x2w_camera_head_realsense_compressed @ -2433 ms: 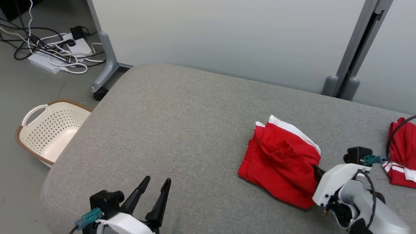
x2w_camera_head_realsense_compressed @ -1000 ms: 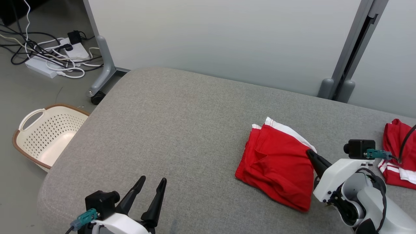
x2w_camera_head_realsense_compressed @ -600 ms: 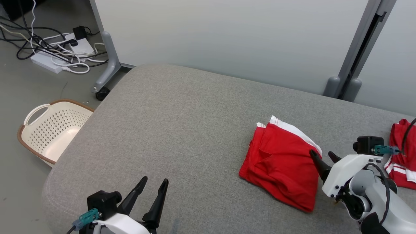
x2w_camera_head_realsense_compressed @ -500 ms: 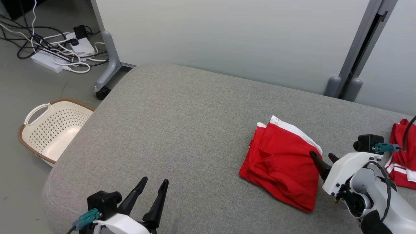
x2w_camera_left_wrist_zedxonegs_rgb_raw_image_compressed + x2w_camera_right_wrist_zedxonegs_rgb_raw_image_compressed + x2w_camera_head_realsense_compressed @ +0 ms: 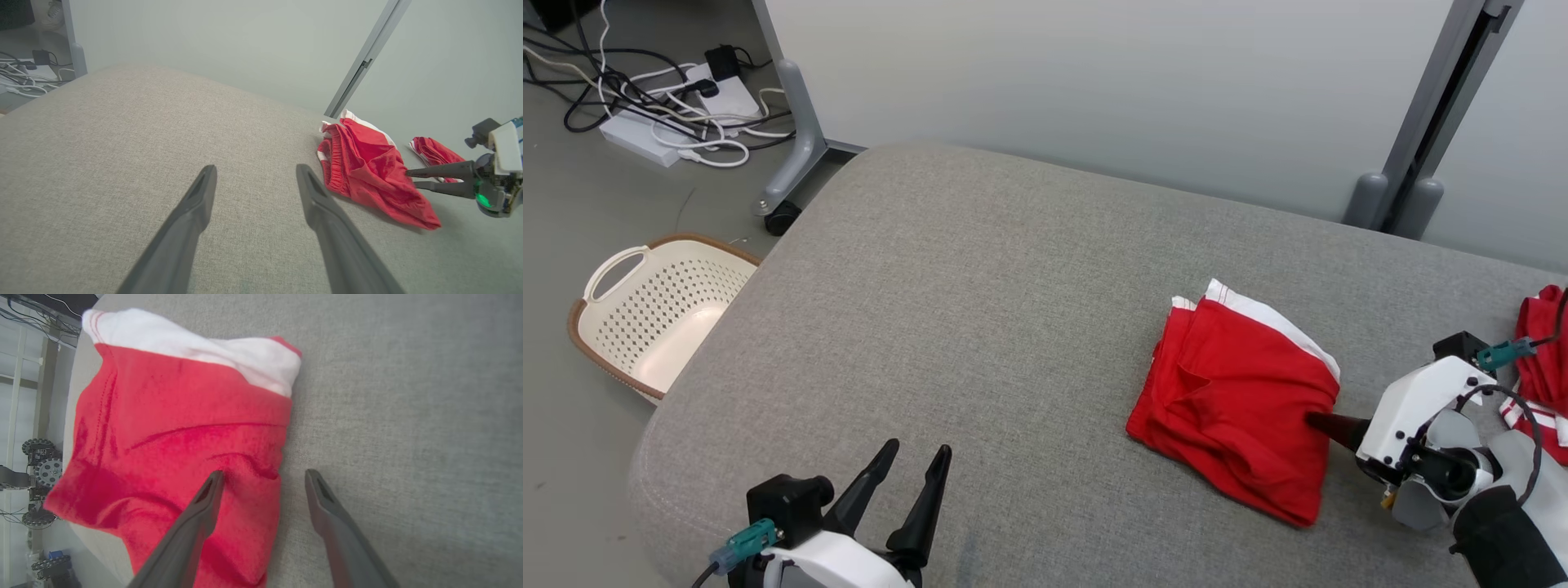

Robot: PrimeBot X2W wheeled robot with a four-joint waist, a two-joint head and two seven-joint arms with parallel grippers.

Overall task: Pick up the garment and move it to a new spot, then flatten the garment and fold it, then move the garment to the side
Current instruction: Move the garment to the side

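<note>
We count two red garments on the padded, grey woven table [image 5: 980, 310]. The folded shorts [image 5: 1241, 400] lie flat at its right, long axis running far to near, white trim pointing away, gathered waistband along the left. Our right hand [image 5: 263, 475] straddles their edge, fingers wide, gripping nothing. Our left hand [image 5: 917, 449] hovers wide, empty. The crumpled second garment [image 5: 1543, 367] lies far right.

No legible text, label, brand or number anywhere (garment [image 5: 1241, 392] fabric bears none either).
</note>
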